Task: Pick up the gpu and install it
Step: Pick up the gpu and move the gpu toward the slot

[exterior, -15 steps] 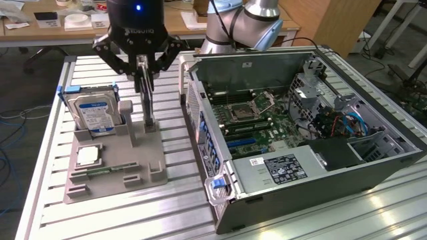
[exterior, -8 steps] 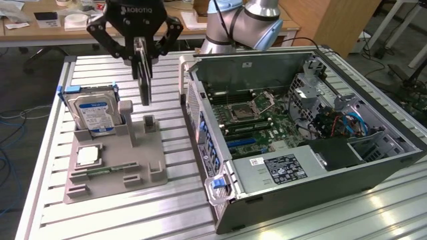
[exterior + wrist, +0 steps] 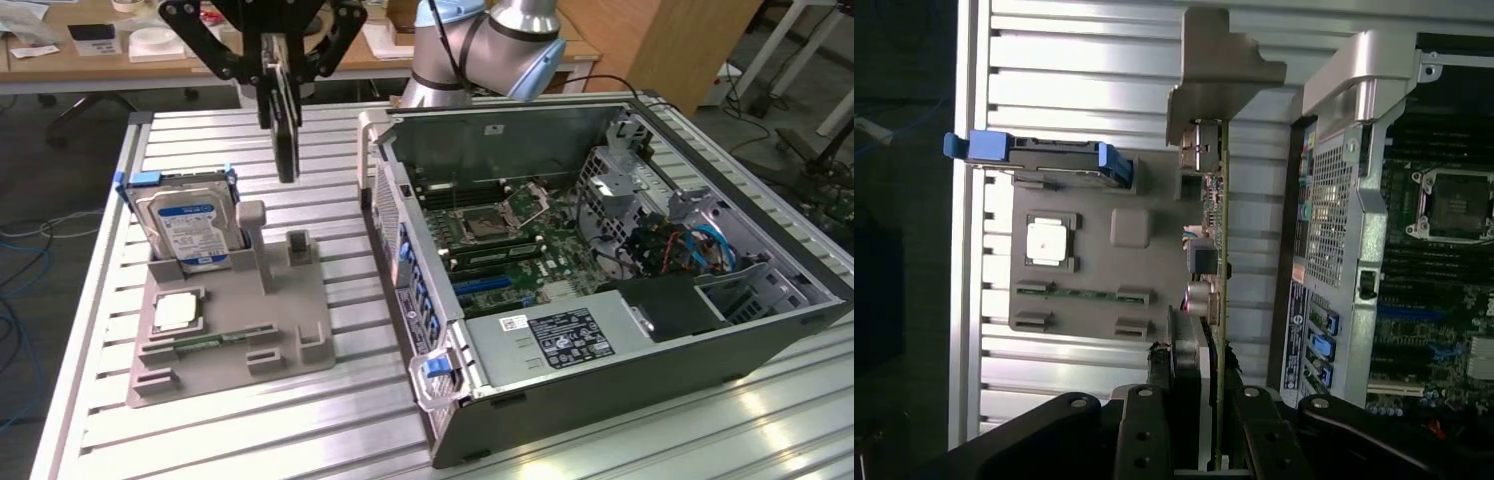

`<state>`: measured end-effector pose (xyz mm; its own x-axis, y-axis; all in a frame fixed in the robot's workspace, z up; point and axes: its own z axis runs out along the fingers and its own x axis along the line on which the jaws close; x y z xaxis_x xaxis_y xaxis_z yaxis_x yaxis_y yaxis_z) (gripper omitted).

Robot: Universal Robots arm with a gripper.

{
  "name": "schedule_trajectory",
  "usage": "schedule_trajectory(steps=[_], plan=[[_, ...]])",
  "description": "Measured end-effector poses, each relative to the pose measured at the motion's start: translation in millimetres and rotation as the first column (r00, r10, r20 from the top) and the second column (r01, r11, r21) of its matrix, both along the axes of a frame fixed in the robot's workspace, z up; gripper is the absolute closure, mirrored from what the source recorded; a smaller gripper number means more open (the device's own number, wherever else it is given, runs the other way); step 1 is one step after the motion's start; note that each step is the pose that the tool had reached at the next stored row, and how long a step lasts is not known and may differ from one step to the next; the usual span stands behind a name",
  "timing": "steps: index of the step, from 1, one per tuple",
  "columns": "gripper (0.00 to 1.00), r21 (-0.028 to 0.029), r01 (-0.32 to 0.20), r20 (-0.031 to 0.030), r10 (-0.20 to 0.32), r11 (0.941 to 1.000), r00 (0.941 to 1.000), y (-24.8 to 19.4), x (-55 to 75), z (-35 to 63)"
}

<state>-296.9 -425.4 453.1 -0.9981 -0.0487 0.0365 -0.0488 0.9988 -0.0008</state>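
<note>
Tool [image 3: 283, 92] tight around gpu [image 3: 286, 150], between grey tray [image 3: 287, 320] with hard drive [image 3: 187, 225] and open case [image 3: 641, 385] with motherboard [image 3: 497, 240].

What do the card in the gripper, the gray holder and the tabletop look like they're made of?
The gpu: thin greenish circuit board seen edge-on, with a flat gray-silver bracket, apparently sheet metal. The holder: matte gray with moulded pockets, probably plastic. The table: ribbed silvery slats with bright reflections, likely aluminium.
</note>
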Motion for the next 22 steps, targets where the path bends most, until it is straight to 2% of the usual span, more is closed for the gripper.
schedule_trajectory(steps=[5, 22], plan=[[0.72, 0.0017, 0.000, -0.0002, 0.000, 1.0000, 1.0000, -0.1, 1.8, 0.0], [0.72, 0.0020, -0.001, -0.0001, 0.001, 1.0000, 1.0000, -0.1, 48.5, -3.9]])
